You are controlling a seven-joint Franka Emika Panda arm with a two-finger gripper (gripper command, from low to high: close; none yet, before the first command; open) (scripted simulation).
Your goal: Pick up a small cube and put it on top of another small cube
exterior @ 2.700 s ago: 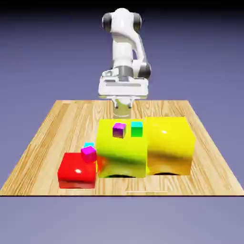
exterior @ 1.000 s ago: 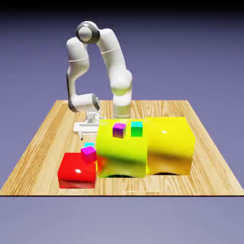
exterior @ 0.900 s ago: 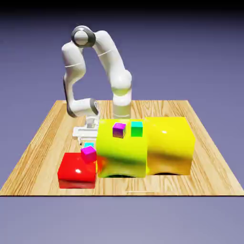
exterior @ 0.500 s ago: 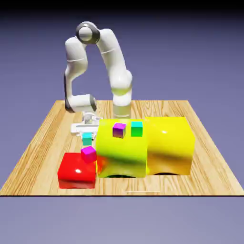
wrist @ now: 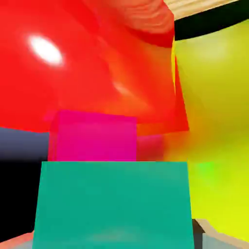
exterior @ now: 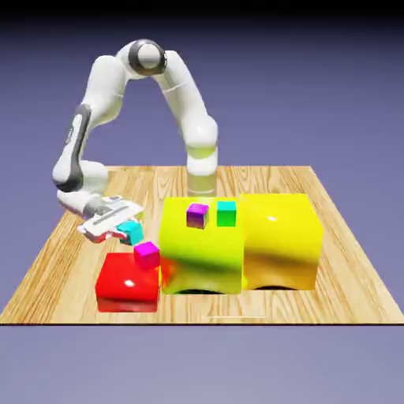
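I have the small cube (exterior: pixel 131 232) clamped in the closed tool (exterior: pixel 126 230), hanging just above and behind the magenta cube (exterior: pixel 147 254) on the red block (exterior: pixel 126 282). Carry step, I reckon; next I must centre over the magenta one, then lower.

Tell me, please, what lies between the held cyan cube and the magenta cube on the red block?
Nothing: in the exterior view, only bare air separates the small cube from the magenta cube atop the red block.
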